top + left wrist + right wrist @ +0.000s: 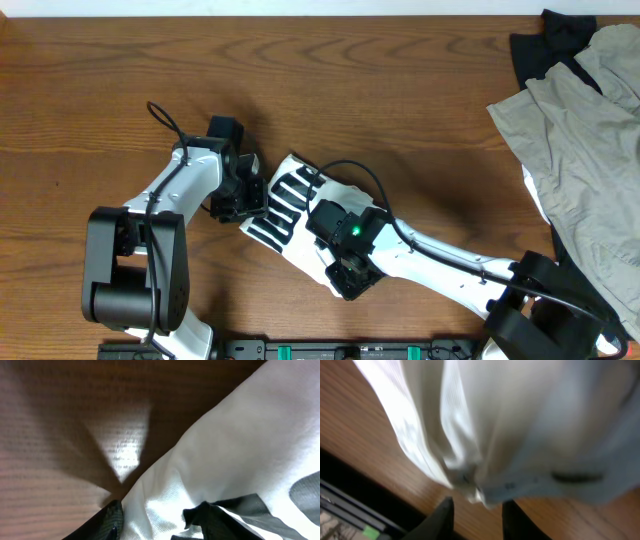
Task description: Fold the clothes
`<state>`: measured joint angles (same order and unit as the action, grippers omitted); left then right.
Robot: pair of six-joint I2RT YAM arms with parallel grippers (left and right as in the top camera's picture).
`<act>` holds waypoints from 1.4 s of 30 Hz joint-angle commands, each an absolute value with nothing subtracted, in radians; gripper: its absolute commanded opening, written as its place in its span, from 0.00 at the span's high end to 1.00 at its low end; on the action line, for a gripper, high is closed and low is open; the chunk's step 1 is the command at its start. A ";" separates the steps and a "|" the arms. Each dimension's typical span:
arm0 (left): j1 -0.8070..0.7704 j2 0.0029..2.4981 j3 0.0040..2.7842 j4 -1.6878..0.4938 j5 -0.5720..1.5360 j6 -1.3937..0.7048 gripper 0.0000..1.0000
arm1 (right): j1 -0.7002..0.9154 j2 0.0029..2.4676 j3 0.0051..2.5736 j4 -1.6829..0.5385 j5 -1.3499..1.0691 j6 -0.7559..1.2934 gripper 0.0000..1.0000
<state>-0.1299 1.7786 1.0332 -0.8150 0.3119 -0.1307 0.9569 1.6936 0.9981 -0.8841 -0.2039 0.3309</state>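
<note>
Overhead, a white T-shirt (288, 198) with black bars lies bunched on the desk (100, 80). Your right pincer (477, 510) stands parted at its hem; your left pincer (160, 520) is parted too, not gripping cloth.

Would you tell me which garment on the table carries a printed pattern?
The white T-shirt at the centre; the beige-grey garment and the black garment are plain.

wide open table (330, 80) along the far edge and far left. the middle is crowded: t-shirt (290, 200) with the left arm (180, 190) and right arm (440, 265) reaching onto it (cables (165, 122) too). grey garment (580, 130) and black garment (545, 45) block the right end.
</note>
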 commanded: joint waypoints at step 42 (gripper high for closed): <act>-0.131 1.565 1.111 -0.928 0.203 -0.229 0.71 | 0.800 1.673 1.191 -0.880 -0.134 0.374 0.85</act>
<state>-0.1310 1.6356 1.0836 -0.9543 0.2028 -0.2356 0.7872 1.6875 1.1774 -0.8673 -0.1925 0.2958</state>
